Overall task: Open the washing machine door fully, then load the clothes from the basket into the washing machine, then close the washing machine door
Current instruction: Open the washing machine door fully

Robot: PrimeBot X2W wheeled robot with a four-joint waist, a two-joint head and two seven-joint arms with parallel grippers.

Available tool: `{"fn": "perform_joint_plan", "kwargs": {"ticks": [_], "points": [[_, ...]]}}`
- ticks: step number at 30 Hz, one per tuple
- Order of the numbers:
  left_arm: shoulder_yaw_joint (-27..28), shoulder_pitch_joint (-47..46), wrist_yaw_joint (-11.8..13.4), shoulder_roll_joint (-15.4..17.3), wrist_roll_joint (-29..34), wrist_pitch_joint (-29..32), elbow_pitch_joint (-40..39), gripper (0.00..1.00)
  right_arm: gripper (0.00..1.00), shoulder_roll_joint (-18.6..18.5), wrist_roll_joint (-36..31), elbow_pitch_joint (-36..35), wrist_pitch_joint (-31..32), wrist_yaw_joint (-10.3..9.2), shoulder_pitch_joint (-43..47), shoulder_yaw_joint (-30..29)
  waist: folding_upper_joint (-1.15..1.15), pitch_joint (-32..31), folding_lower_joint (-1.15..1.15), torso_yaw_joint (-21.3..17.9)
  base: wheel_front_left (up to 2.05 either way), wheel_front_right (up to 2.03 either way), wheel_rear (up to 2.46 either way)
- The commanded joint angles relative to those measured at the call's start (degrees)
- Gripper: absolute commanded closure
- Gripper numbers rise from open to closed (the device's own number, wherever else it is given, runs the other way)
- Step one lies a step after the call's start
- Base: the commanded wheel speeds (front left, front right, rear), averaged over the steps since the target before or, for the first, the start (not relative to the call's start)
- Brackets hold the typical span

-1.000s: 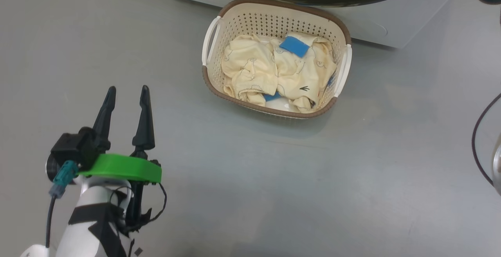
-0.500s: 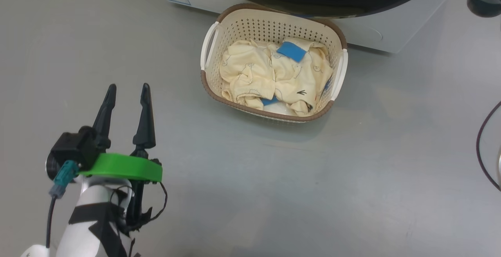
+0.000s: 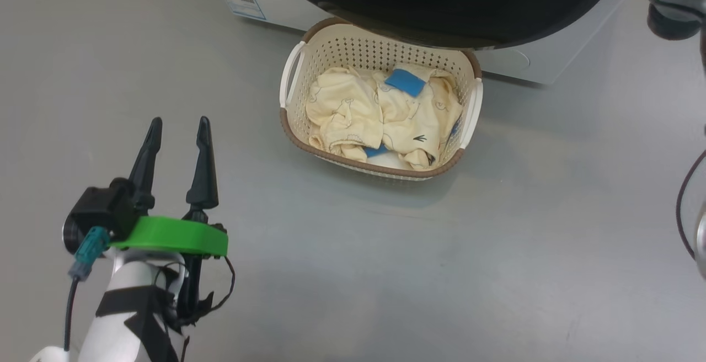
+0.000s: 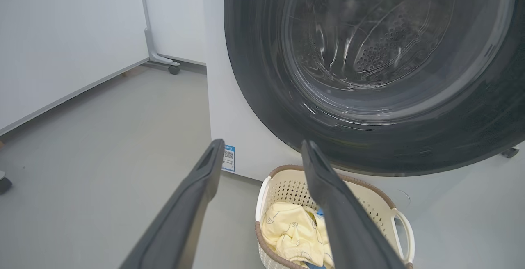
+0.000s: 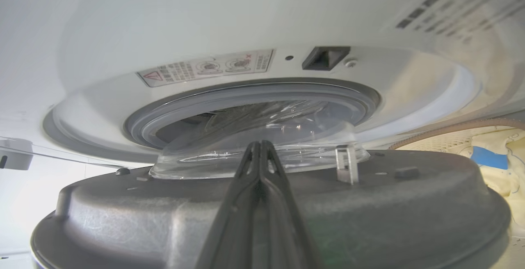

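Observation:
The washing machine (image 3: 551,53) stands at the top of the head view. Its door (image 3: 441,14), a black ring around glass, hangs partly open above the basket (image 3: 375,168). Cream-yellow clothes (image 3: 380,113) with a blue patch lie in the basket. My left gripper (image 3: 180,122) is open and empty over the floor, well left of the basket. In the left wrist view my left gripper (image 4: 263,142) faces the door (image 4: 254,76), the basket (image 4: 287,187) and the clothes (image 4: 287,232). My right gripper (image 5: 260,142) is shut, tips against the door's grey inner face (image 5: 164,211) by the glass bowl.
A dark part of my right arm (image 3: 673,3) shows at the head view's top right, and a black cable (image 3: 681,207) curves at the right edge. A white panel on a castor leg (image 4: 164,55) stands left of the washing machine (image 4: 229,117). Grey floor lies all around.
The head camera has shifted, so more of the door's black ring shows and the basket sits a little lower and further left in the picture. My left gripper keeps its place and stays open.

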Motion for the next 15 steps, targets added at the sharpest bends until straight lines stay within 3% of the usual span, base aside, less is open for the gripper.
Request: {"fn": "perform_joint_plan", "kwargs": {"ticks": [1,15], "points": [[2.25,0.36,0.03,1.39,0.47,-0.63,-1.91,0.00,1.00,2.40,-0.36,-2.04,1.02,-0.14,-0.81,0.81,0.00,-0.15,0.00,-0.11,0.00,0.00,0.00],[2.36,1.15,0.02,1.93,0.83,-0.63,-2.11,0.00,1.00,3.16,-0.94,-8.17,9.09,-0.14,5.34,1.10,0.00,-2.49,0.00,-1.51,0.00,0.00,0.00]]}}
